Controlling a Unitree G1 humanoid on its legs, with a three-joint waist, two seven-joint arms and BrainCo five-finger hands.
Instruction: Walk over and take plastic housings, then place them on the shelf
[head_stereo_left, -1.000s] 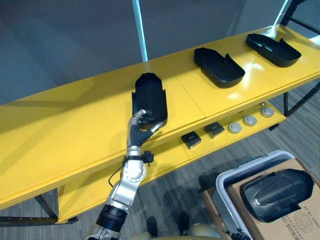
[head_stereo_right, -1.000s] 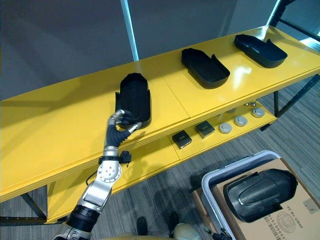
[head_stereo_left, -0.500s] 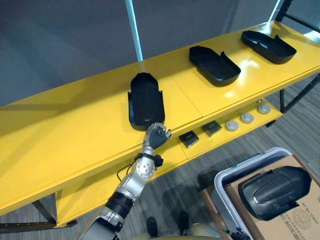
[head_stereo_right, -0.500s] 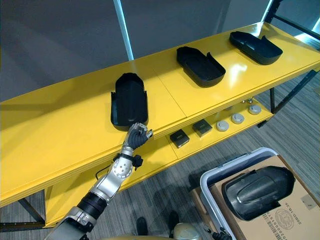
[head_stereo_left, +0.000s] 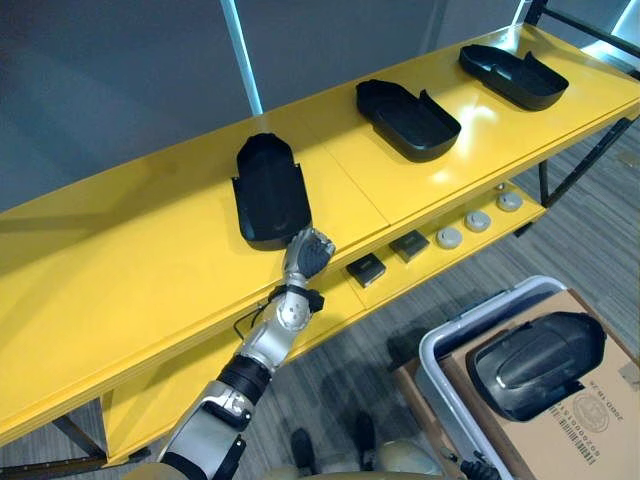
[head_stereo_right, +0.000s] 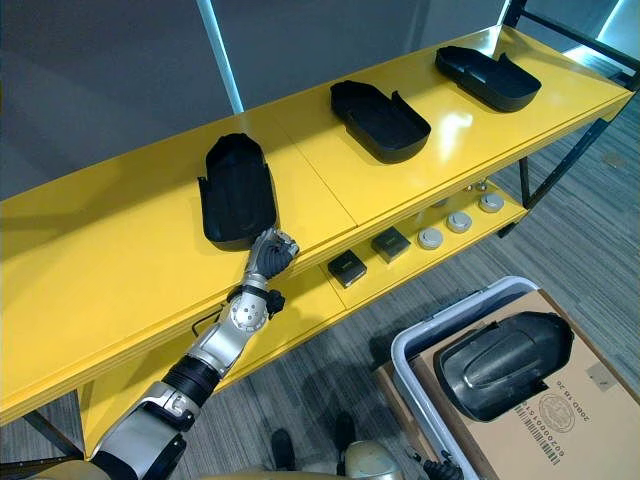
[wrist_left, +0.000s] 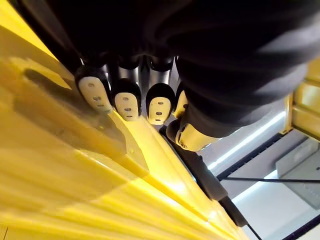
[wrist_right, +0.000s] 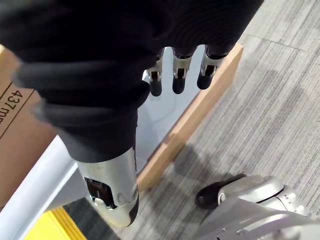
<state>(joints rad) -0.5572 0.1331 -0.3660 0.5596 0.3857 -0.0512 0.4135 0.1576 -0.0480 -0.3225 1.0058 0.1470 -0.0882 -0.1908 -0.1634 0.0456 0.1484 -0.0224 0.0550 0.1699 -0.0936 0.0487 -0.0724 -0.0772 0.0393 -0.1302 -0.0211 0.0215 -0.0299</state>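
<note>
Three black plastic housings lie open side up on the yellow shelf top (head_stereo_left: 120, 270): one near the middle (head_stereo_left: 268, 190), one further right (head_stereo_left: 408, 105), one at the far right (head_stereo_left: 510, 76). My left hand (head_stereo_left: 308, 250) hovers at the shelf's front edge just below the middle housing, apart from it, fingers (wrist_left: 125, 97) curled on nothing. A fourth housing (head_stereo_left: 535, 350) rests dome up on a cardboard box (head_stereo_left: 590, 425) at lower right. My right hand (wrist_right: 179, 75) hangs with relaxed straight fingers over the bin's corner, holding nothing.
The cardboard box sits in a grey bin (head_stereo_left: 450, 335) on the carpet beside me, on a wooden board (wrist_right: 190, 120). The lower shelf (head_stereo_left: 330, 310) carries two small black blocks (head_stereo_left: 366, 269) and three grey discs (head_stereo_left: 478, 221). A dark wall stands behind the shelf.
My left hand let go of the middle housing, drew back to the shelf's front edge and curled shut. The housing stays on the shelf. The camera has shifted.
</note>
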